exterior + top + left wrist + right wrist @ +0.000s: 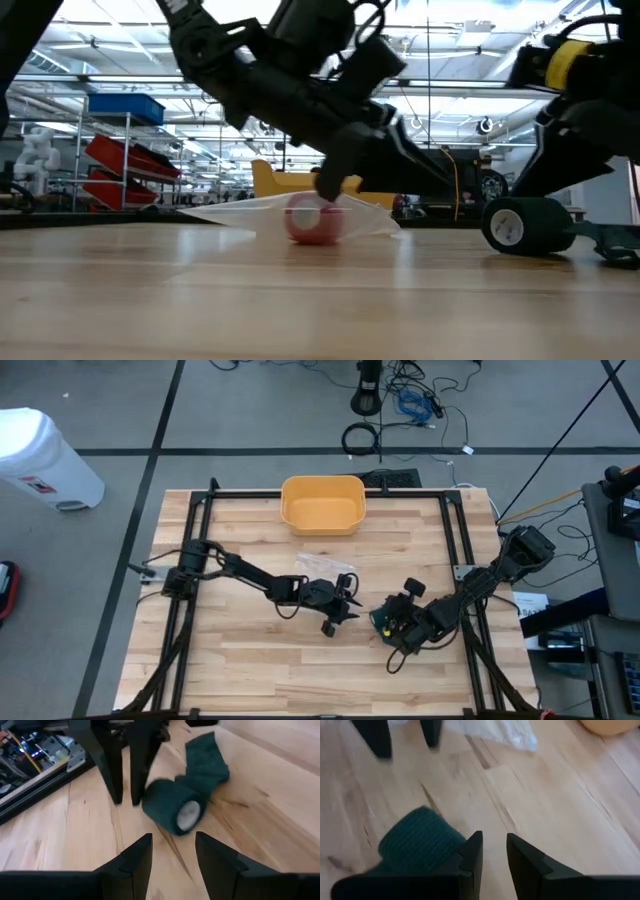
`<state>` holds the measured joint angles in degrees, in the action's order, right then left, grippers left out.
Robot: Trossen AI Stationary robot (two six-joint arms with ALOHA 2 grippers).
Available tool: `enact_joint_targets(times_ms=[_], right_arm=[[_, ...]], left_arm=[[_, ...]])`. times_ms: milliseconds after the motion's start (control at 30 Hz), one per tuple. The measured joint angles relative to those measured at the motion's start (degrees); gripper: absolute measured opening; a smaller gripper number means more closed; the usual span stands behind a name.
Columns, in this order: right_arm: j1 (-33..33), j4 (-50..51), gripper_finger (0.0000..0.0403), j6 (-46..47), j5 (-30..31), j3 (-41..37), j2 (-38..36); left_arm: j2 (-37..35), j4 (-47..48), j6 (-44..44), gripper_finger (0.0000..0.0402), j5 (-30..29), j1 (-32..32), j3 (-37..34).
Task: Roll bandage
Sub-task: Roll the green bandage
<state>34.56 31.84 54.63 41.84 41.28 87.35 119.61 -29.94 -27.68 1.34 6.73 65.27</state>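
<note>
Green bandage (pixel 175 807): your roll lies sideways on the table (pixel 280 810), tail trailing away.
Left claw (pixel 172 852): released, facing its end.
Right claw (pixel 494 851): released, beside it.

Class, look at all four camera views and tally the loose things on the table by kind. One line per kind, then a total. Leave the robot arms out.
Bandage rolls: 2, a dark green bandage roll and a red roll
Yellow bowl: 1
Clear plastic bag: 1
Total: 4
</note>
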Motion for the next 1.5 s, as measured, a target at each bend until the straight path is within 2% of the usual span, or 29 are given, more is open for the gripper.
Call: enact_joint_targets(times_ms=[200, 433, 833, 1067, 1500], right_arm=[[-0.9, 1.3, 0.0073, 2.1, 3.1, 0.3, 0.0], [-0.4, 8.5, 0.0073, 8.9, 3.2, 0.3, -1.7], [0.5, 10.7, 0.0073, 10.6, 3.3, 0.3, -2.9], [0.5, 10.6, 0.0073, 10.7, 3.6, 0.3, -3.0], [0.7, 9.4, 0.0073, 11.8, 0.6, 0.3, -3.0]], left_arm=[[3.5, 0.2, 1.8, 0.0157, -3.6, 0.1, 3.3], [5.6, -0.1, 7.1, 0.0157, -4.6, 0.1, 5.7], [7.2, -1.2, 13.9, 0.0157, -4.9, 1.8, 7.2], [7.7, -4.2, 14.9, 0.0157, -8.7, 2.4, 7.2], [11.9, -5.5, 17.0, 0.0157, -7.0, 2.5, 9.8]])
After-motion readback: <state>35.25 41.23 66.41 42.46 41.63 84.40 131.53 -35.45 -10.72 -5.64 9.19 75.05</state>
